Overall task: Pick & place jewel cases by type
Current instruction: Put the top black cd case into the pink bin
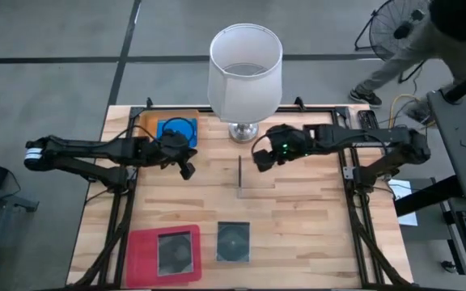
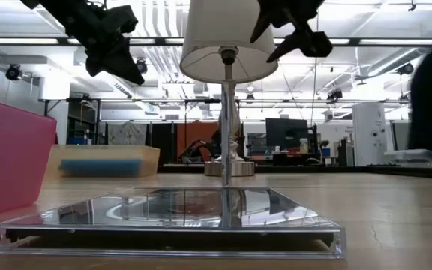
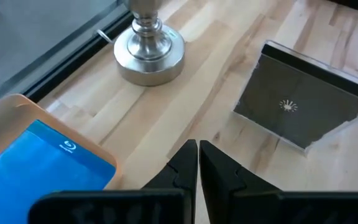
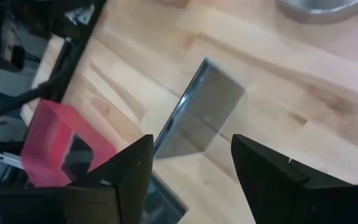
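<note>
While one grey-transparent case [image 1: 240, 175] stands on edge at the centre of the high view, my right fingers [image 1: 260, 160] hang just above and to its right, partly open and empty, touching nothing.

Item: that upright case, thin edge toward the overhead camera, apart from the lamp base [image 1: 243, 131] above it.

Item: a second grey case [image 1: 233, 241] flat at lower centre; a third [image 1: 175, 250] lying in the pink tray [image 1: 140, 246] at lower left.

Item: a blue case [image 1: 176, 129] in the orange tray [image 1: 150, 120], upper left.

Handling, as I judge it: straddle the upright case squarely across its flat faces and close gently, since a glancing touch would likely topple it.

My left fingers [image 1: 187, 167] are clenched on nothing, just beside the orange tray over the surface [image 1: 314, 226].
</note>
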Motion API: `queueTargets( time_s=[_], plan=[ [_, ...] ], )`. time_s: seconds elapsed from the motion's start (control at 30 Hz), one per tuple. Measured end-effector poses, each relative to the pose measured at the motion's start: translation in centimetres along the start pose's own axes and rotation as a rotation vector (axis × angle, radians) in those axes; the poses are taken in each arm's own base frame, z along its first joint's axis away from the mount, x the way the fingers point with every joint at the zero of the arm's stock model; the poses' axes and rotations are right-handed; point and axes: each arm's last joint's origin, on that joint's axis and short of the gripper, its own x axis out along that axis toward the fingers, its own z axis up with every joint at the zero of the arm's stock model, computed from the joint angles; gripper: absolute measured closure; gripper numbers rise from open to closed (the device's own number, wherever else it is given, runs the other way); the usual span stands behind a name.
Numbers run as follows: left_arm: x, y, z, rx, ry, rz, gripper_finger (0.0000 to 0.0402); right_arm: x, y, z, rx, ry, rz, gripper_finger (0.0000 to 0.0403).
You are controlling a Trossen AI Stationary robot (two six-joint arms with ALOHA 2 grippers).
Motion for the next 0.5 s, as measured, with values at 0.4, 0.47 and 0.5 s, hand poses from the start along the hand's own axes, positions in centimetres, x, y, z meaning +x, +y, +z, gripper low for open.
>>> queueTargets(
  time_s=[0.4, 0.47, 0.5],
  plan=[
    [0.0, 0.1, -0.1, 0.011, 0.01, 0.025, 0.0402, 3.6, 3.6, 0.9, -0.033, 0.105, -0.12, 0.0207],
    [-0.1, 0.2, -0.2, 0.018, 0.02, 0.033, 0.0402, 4.0, 4.0, 1.1, -0.016, 0.106, -0.119, 0.0207],
    [-0.1, 0.2, -0.3, 0.022, 0.022, 0.034, 0.0402, 4.2, 4.1, 1.1, -0.01, 0.109, -0.126, 0.0207]
  ],
)
